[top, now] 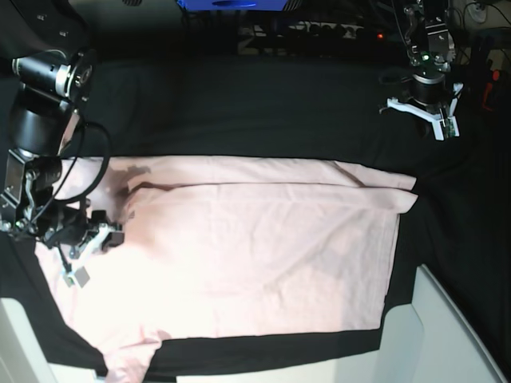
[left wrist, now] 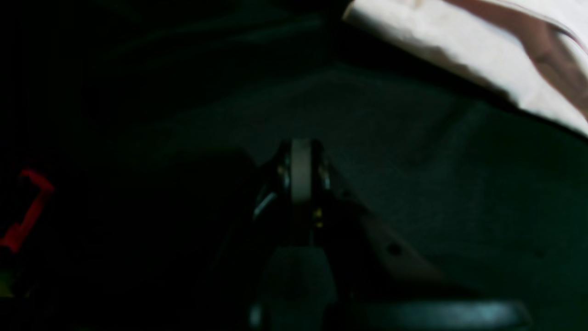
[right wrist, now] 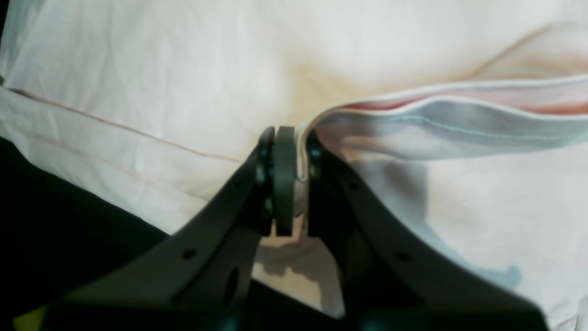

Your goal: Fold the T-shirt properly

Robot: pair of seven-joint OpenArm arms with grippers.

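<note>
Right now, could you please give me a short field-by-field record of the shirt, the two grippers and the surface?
garment: T-shirt, pale pink, plain side up, spread mostly flat
fold state: far long edge turned over in a narrow strip; no lettering shows
right gripper: right gripper shut on a hemmed edge of the shirt, at the base view's left
left gripper: left gripper shut, holding nothing, over bare cloth away from the shirt
surface: black table cloth

Black table cloth (top: 239,104), wrinkled.
</note>
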